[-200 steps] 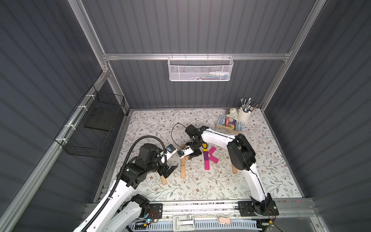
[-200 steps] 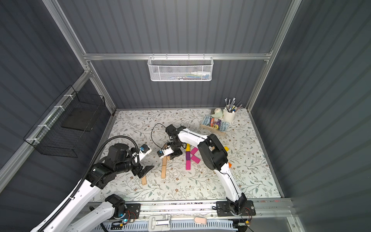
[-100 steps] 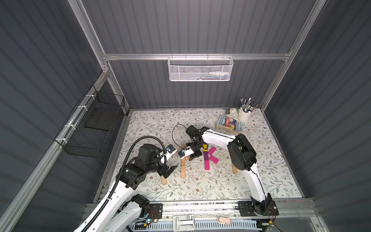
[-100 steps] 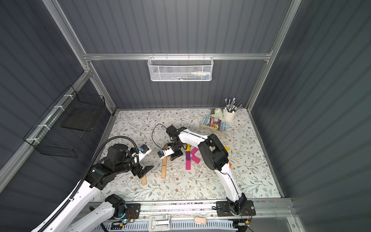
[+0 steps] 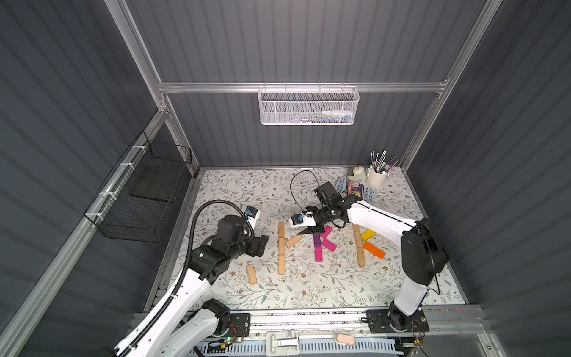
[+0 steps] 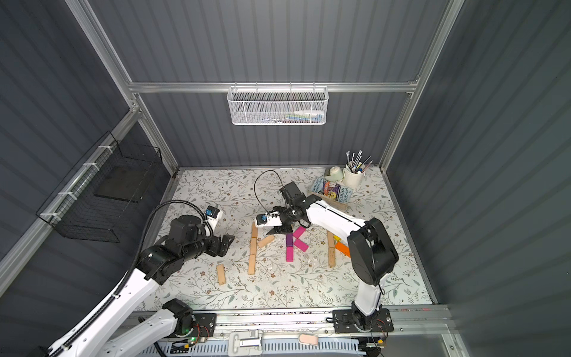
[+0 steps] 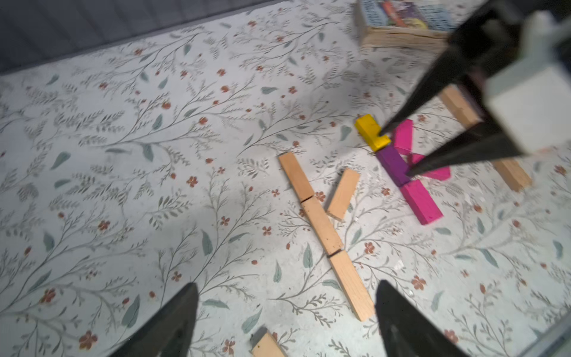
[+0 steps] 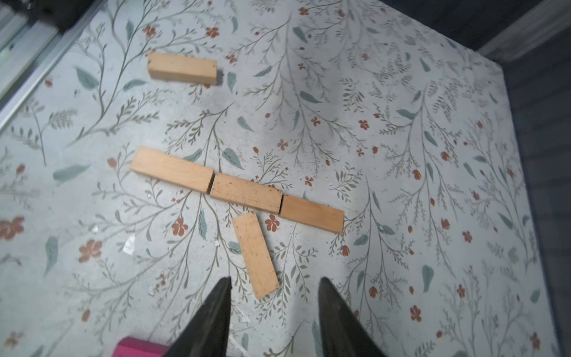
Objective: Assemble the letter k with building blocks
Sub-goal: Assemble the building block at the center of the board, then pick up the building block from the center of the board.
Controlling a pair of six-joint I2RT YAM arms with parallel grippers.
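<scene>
**Building blocks [image 5: 281,252] lie flat on the floral table; both pairs of fingers are parted and empty**

From my station I see the right fingers [image 8: 216,318] standing apart with nothing gripped. They are two dark, tapering wedges. The near end of an angled tan block [image 8: 255,255] lies on the table in the gap between their tips, touching neither. It is a flat rectangular bar of plain sanded wood with faint speckling. Its far end comes right up to the middle bar of a row of three tan blocks [image 8: 238,190] laid end to end; whether they touch I cannot tell. A lone tan block [image 8: 182,68] sits apart on the row's other side.

The left fingers [image 7: 173,321] are spread wide and hold nothing, on the lone block's side of the row.

Across from the row lie painted bars, matte and square-edged. A yellow block [image 7: 370,131], a purple block [image 7: 394,165] and magenta blocks [image 7: 420,207] touch in a cluster. Beyond them is a second tan line [image 5: 357,241] with an orange block [image 5: 374,249] beside it.

The table [image 5: 234,191] wears a pale covering printed with grey-green sprigs and small rust-red flowers. Around it rise dark grey ribbed wall panels [image 5: 309,46] in an aluminium frame [image 5: 293,87]. These carry a white mesh basket [image 5: 309,108] and a black wire basket [image 5: 139,201]. A white cup of brushes [image 5: 375,177] and some books [image 5: 355,189] occupy the far corner.
</scene>
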